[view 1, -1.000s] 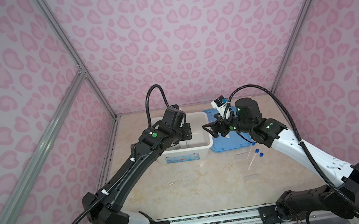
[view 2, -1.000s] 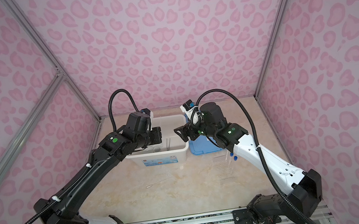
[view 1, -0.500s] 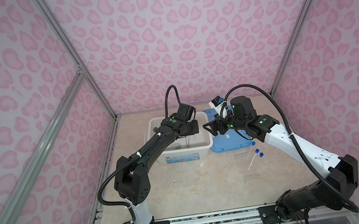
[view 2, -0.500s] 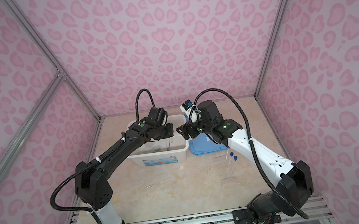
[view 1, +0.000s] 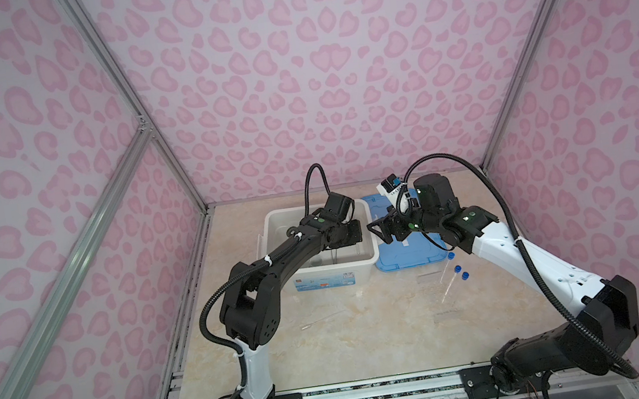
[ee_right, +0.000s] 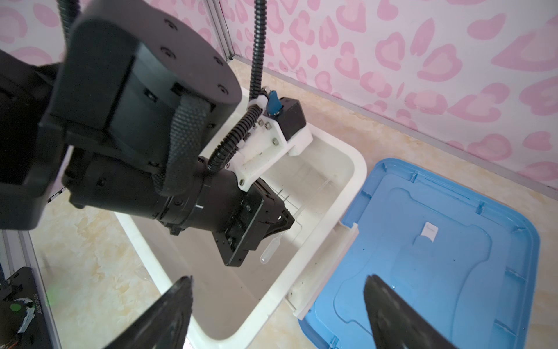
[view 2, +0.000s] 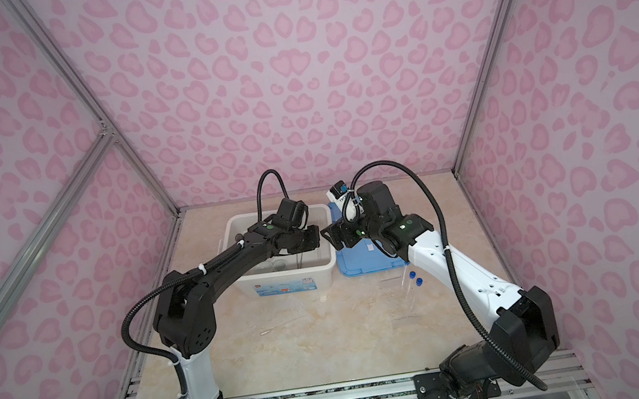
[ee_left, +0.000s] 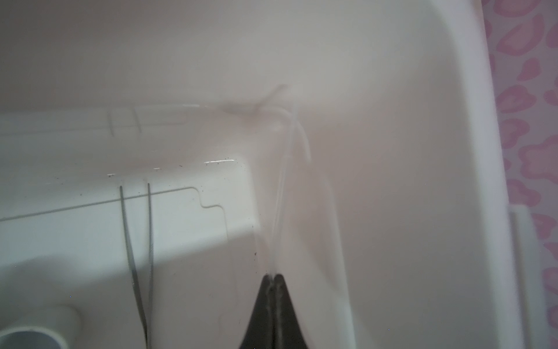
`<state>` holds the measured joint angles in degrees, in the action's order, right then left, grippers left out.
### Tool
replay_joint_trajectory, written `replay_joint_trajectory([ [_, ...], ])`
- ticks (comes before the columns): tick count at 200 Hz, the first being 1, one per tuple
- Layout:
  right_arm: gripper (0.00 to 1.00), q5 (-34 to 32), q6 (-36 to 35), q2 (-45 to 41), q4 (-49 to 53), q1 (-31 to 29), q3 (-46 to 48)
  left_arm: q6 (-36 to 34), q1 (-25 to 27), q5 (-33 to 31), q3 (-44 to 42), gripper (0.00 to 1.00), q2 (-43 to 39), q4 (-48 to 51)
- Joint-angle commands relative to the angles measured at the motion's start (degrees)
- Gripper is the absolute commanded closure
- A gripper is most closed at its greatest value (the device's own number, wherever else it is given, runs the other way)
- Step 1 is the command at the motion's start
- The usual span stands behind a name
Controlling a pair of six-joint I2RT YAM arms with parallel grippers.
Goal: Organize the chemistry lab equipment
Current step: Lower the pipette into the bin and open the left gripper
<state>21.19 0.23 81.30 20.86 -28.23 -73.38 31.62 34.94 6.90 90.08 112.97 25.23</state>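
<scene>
Looking down in both top views, my left gripper (view 1: 350,239) reaches into the large white plastic bin (view 1: 328,281). My right gripper (view 1: 378,231) hangs just beside it, over the near edge of the flat blue plastic lid (view 1: 413,257). Three long clear tubes with blue caps (view 1: 456,270) lie on the marbled table (view 1: 369,336), well apart from the bin and not yet put away.

From the left wrist, my fingertips are pinched together on the thin stem of a clear plastic dropper (ee_left: 282,187), which points toward a corner of the bin. Thin metal tweezers (ee_left: 136,241) lie on the bin floor nearby. I judge the step in hand to be setting the dropper down. To do it well I should bring it low and nearly flat before letting go, beside the tweezers and not across them. The stem looks soft, so I should ease the pinch off gently.

From the right wrist, my right jaws stand wide apart and empty above the bin rim and lid. The dropper's bulb (ee_right: 270,250) juts out behind the left gripper. My right arm should wait clear of the left one, then go for the tubes.
</scene>
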Motion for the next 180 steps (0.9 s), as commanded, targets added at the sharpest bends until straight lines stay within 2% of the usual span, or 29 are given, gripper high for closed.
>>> replay_joint_trajectory([
  [1,0.11,1.0,-0.5,0.6,-1.1,0.0,0.4,1.9,0.0,2.8,-2.1,0.97,1.2,-5.5],
  [120,0.11,1.4,-1.1,2.4,1.0,-0.1,-1.1,2.8,0.1,2.6,-4.3,0.97,5.4,-9.3],
  [154,0.11,1.4,-0.9,2.6,1.1,-0.1,-1.0,2.7,0.1,2.9,-5.1,0.87,6.0,-9.6],
  [180,0.11,1.4,-1.0,2.7,1.1,-0.1,-1.0,2.8,0.1,2.9,-6.0,0.85,5.8,-10.1],
])
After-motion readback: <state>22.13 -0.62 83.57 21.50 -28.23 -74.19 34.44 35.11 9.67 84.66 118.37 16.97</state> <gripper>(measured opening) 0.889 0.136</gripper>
